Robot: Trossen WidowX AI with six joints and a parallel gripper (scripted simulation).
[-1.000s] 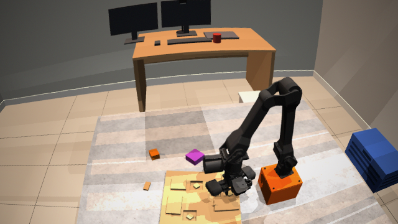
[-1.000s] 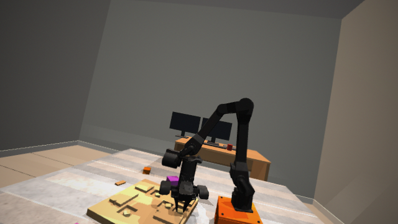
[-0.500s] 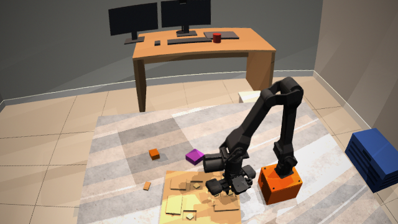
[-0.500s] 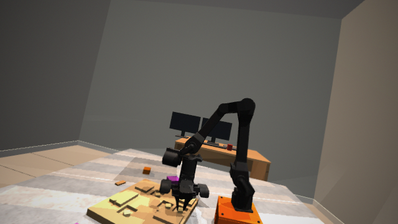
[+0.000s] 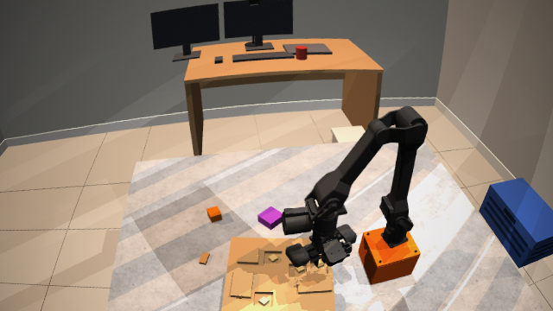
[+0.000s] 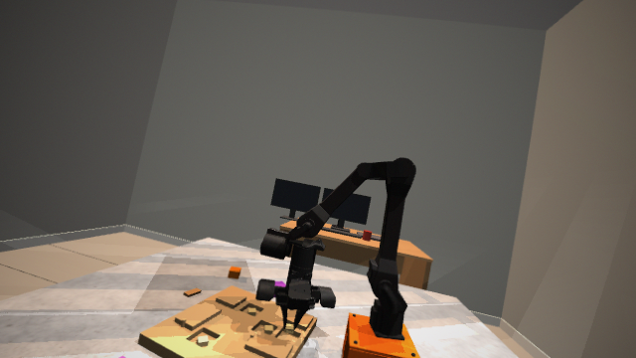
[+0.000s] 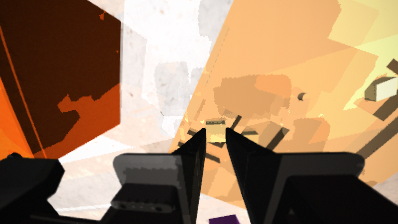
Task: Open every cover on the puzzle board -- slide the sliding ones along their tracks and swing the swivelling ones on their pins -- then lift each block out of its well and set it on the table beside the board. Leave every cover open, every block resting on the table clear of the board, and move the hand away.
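- Already past the covers, by the look of it: four wells open on the board (image 5: 281,244) (image 6: 164,338) (image 7: 272,43), with raised covers at far left (image 5: 248,257) (image 6: 231,300), left (image 5: 242,284) (image 6: 198,316) and near right (image 5: 314,286) (image 6: 268,346); cannot tell whether a fourth cover hides under the arm.
- Now at block removal: gripper (image 5: 320,260) (image 6: 290,324) (image 7: 215,131) closed on the right block (image 5: 320,263) (image 6: 289,327) (image 7: 216,135), low at the right well; cannot tell if lifted at all.
- Left in wells: middle block (image 5: 300,269) (image 6: 268,328), far block (image 5: 273,257) (image 6: 251,311) and near block (image 5: 263,301) (image 6: 202,340) (image 7: 386,90).
- Outside the board: purple block (image 5: 270,218) (image 6: 280,283) (image 7: 224,220) beyond the far edge, orange cube (image 5: 214,214) (image 6: 234,272) far left, orange slab (image 5: 204,258) (image 6: 192,292) to the left; perhaps not from these wells.
- To do, probably: set down the grasped block beside the board, bring out three more, then withdraw.
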